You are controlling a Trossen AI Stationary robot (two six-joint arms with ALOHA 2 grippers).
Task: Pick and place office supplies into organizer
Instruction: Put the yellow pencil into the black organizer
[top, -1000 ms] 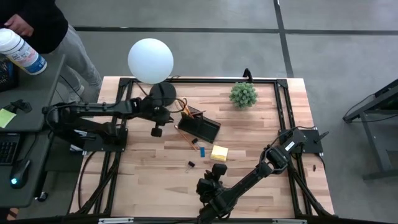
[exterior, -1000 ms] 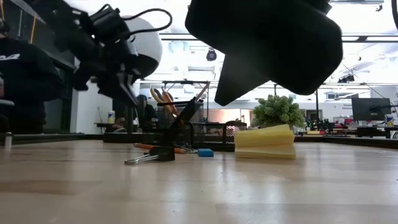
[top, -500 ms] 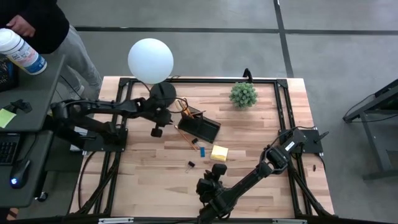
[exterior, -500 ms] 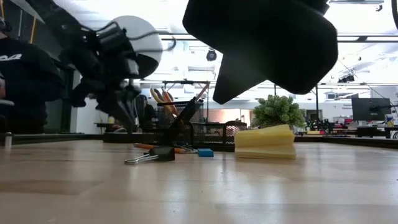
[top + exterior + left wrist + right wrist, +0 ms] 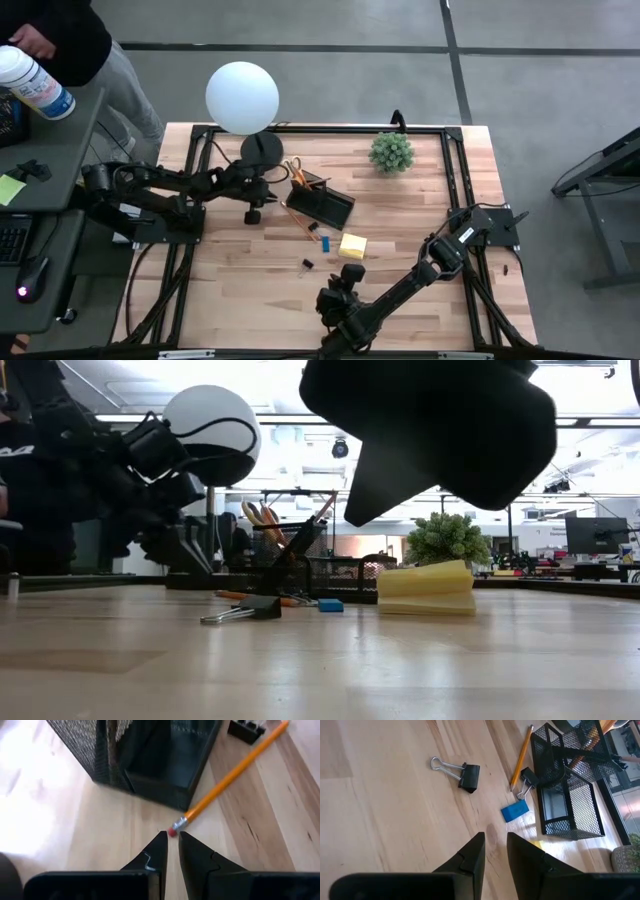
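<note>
The black mesh organizer stands mid-table with orange-handled scissors upright in its taller section. An orange pencil lies on the wood beside it. Its eraser end sits just beyond the tips of my left gripper, which is low over the table, open by a narrow gap, with nothing between its fingers. A binder clip, a smaller clip, a blue eraser and a yellow sticky pad also lie on the table. My right gripper hangs near the front edge, narrowly open and empty.
A white globe lamp on a black base stands just behind my left arm. A green plant sits at the far right. A person with a white bottle stands beyond the table's left side. Bare wood lies to the near left.
My left gripper has sunk toward the table beside the organizer and rolled a little. It now points down at the pencil's eraser end. The scissors, earlier under the arm in the high view, now show. My right arm has kept still.
</note>
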